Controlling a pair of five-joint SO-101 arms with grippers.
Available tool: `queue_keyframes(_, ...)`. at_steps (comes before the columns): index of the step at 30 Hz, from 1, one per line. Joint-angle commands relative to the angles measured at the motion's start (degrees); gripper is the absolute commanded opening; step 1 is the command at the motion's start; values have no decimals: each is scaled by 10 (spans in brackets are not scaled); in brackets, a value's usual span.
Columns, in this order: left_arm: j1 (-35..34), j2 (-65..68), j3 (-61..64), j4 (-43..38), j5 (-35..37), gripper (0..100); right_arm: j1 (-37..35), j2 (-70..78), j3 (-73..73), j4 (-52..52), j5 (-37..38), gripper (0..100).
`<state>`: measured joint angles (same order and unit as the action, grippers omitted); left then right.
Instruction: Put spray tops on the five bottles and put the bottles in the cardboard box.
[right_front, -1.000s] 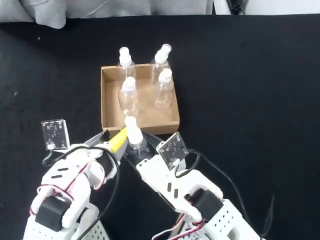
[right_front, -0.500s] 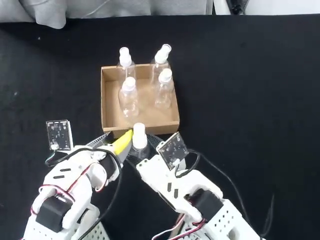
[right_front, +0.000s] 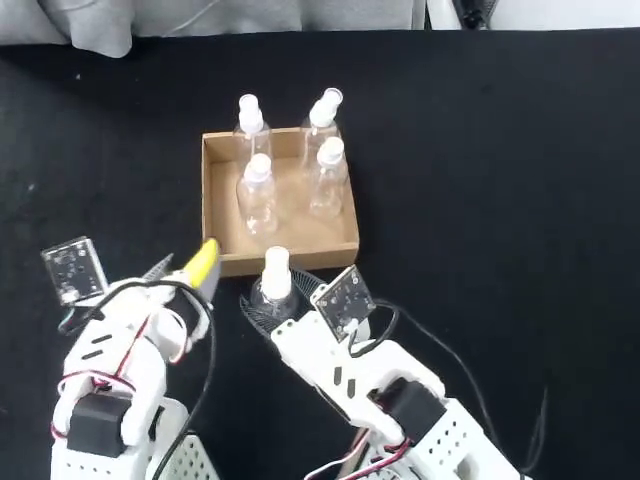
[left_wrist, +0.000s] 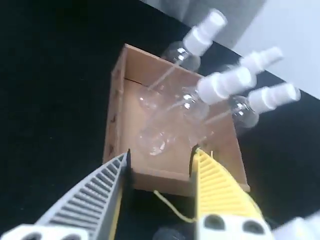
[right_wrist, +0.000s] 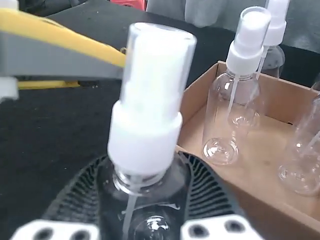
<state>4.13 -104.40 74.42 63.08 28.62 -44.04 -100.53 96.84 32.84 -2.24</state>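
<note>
Item one: fifth bottle, clear plastic, round-bodied. It carries a white spray top under a translucent cap, and my right wrist view shows a thin dip tube running down from the neck. It is held upright above the black table cover, outside the cardboard box and just beside the middle of its near wall.

Holder: right gripper, closed around the bottle's body. Its black ribbed fingers press against both sides below the shoulder.

Item two: cardboard box, brown, open-topped, roughly square, lying flat on the cover ahead of both arms. It contains four bottles of the same pattern, all upright and all with white spray tops.
- Near-left bottle and near-right bottle stand side by side around the middle of the floor.
- Far-left bottle and far-right bottle stand at the far wall, their tops rising above its rim.

The strip of floor along the near wall is bare cardboard.

Item three: left gripper, one yellow finger and one grey, about half open with nothing between them. I see it off the box's near-left corner, apart from the fifth bottle. In my left wrist view the box's near wall sits between the two fingertips.
</note>
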Motion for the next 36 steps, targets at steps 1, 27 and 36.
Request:
queue_keyframes(1,-47,-3,-9,-15,-1,191,-4,-12,-1,3,1,12)
queue_keyframes(27,-186,-3,80,-15,-55,191,25,-11,-1,3,1,12)
queue_keyframes(36,-189,-3,122,-17,-56,191,26,-9,-1,3,1,12)
